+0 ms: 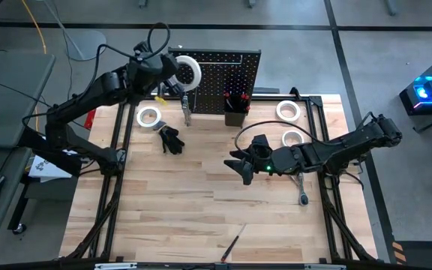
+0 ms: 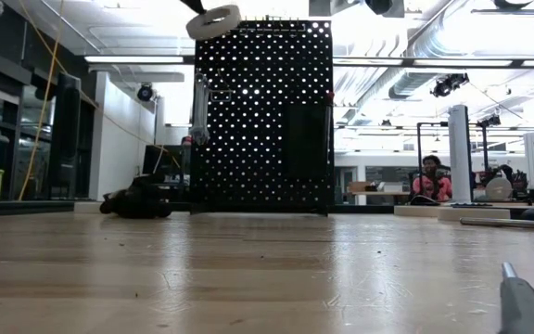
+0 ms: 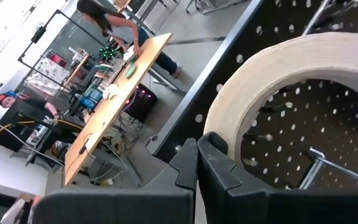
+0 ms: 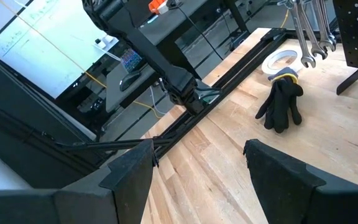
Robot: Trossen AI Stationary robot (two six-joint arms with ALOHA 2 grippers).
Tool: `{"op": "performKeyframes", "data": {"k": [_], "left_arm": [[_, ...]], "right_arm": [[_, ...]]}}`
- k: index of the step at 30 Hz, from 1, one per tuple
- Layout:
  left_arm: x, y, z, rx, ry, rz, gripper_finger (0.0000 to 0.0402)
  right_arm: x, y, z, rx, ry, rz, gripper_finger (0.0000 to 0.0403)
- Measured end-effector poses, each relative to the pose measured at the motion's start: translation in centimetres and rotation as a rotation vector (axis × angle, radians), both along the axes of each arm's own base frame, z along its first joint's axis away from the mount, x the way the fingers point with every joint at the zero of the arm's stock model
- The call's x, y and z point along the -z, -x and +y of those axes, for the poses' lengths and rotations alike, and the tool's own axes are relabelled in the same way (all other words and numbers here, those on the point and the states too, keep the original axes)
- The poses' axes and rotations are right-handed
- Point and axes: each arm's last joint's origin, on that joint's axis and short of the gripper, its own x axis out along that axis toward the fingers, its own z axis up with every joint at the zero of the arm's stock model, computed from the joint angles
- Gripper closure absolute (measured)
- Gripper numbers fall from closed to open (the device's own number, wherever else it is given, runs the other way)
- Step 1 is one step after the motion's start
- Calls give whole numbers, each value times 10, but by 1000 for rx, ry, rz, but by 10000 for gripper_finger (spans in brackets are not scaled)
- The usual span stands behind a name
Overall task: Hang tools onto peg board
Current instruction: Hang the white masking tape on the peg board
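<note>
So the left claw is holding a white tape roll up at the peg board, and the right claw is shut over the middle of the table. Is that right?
Not quite. The right claw is open, not shut: the right wrist view shows its two fingers spread wide apart with nothing between them. The rest stands: in the high view the left claw holds the white tape roll up at the peg board.

Wood, matt black metal, bright steel and pale tape

The table (image 1: 201,210) is pale planked wood with a faint satin sheen. The peg board (image 1: 220,75) looks like matt black perforated metal. The tape roll (image 3: 303,81) is off-white with a dull, papery face. The wrenches (image 4: 306,31) are polished silver metal. The glove (image 4: 281,106) is soft black cloth.
</note>
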Motion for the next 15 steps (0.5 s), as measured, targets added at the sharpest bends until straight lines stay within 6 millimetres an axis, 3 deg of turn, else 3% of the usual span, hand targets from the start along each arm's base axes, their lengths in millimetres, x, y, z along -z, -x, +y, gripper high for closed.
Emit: {"op": "performKeyframes", "data": {"k": [15], "left_arm": [[-5,4,-9,3,-22,-5,401]], "right_arm": [[0,0,0,0,0,0,158]]}}
